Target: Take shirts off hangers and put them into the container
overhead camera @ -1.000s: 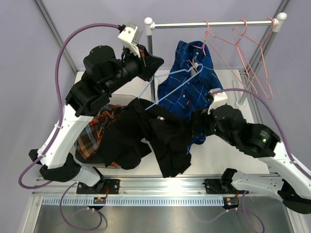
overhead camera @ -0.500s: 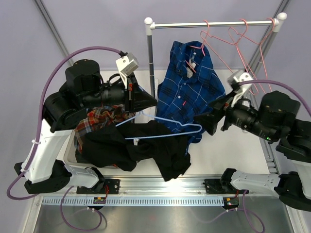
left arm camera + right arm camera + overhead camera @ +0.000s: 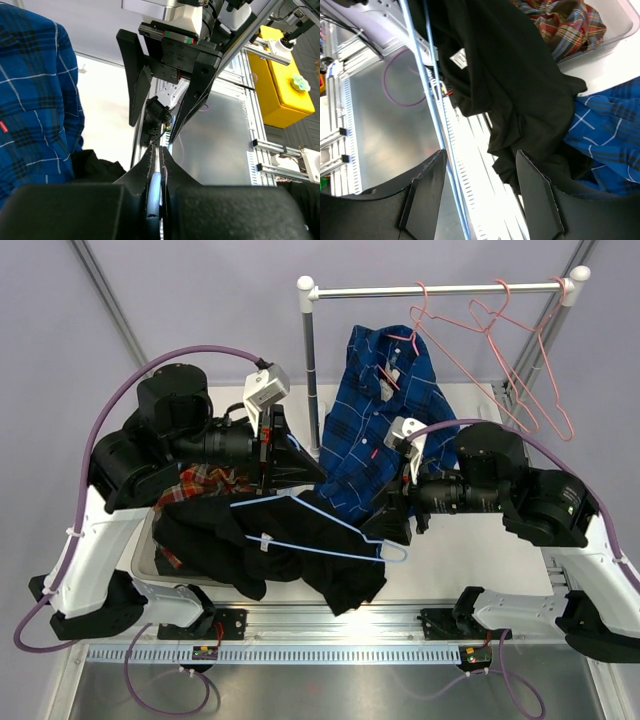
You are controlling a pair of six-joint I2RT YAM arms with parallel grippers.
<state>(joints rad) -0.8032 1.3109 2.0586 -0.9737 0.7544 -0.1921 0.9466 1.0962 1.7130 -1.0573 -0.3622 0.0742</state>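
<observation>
Freeing the black shirt [image 3: 345,570] from the blue hanger [image 3: 335,518], by the look of it: cloth sagging low over the near edge of the tabletop [image 3: 440,575], wire lying across the top of it. Close the right gripper [image 3: 480,155], jaws standing wide and empty with the wire passing between them close to one finger, onto that wire, at the hanger's free end; the container [image 3: 147,550] stands at the left edge, plaid shirt [image 3: 205,480] already inside. Hold the left gripper [image 3: 157,155] pinched tight on the hanger until the right one has it, then open it and let go. Leave the blue shirt [image 3: 385,410], hung from the rail [image 3: 440,288] at the far edge, for afterwards
</observation>
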